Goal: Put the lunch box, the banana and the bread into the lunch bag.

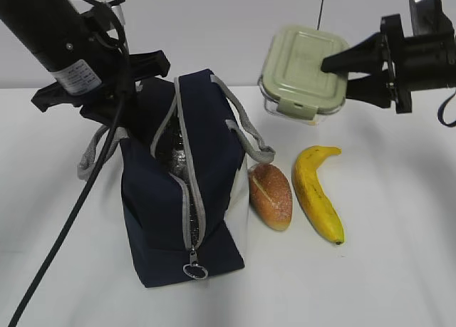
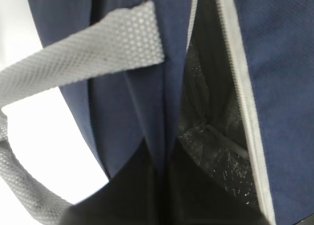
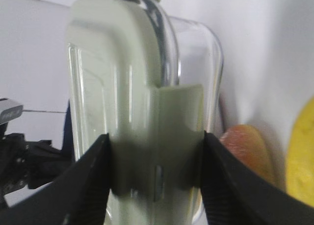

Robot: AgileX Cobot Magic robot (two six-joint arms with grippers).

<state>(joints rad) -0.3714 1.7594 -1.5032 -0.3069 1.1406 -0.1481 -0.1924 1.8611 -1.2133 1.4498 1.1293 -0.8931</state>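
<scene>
The navy lunch bag (image 1: 171, 206) stands left of centre with its grey zipper open along the top. My left gripper (image 1: 135, 92) is shut on the bag's left opening edge at the back; in the left wrist view the gripper (image 2: 164, 186) pinches a fold of navy fabric (image 2: 132, 112), with the silvery lining (image 2: 216, 146) to its right. My right gripper (image 1: 338, 74) is shut on the lunch box (image 1: 299, 70) and holds it tilted in the air, right of the bag. In the right wrist view the fingers (image 3: 88, 181) clamp its green lid clip (image 3: 162, 137). The bread (image 1: 271, 195) and banana (image 1: 317, 191) lie on the table beside the bag.
A grey handle (image 1: 246, 131) droops over the bag's right side toward the bread, and another (image 2: 83, 58) hangs on the left. A ring pull (image 1: 194, 271) sits at the zipper's near end. A black cable (image 1: 64, 227) runs down from the left arm.
</scene>
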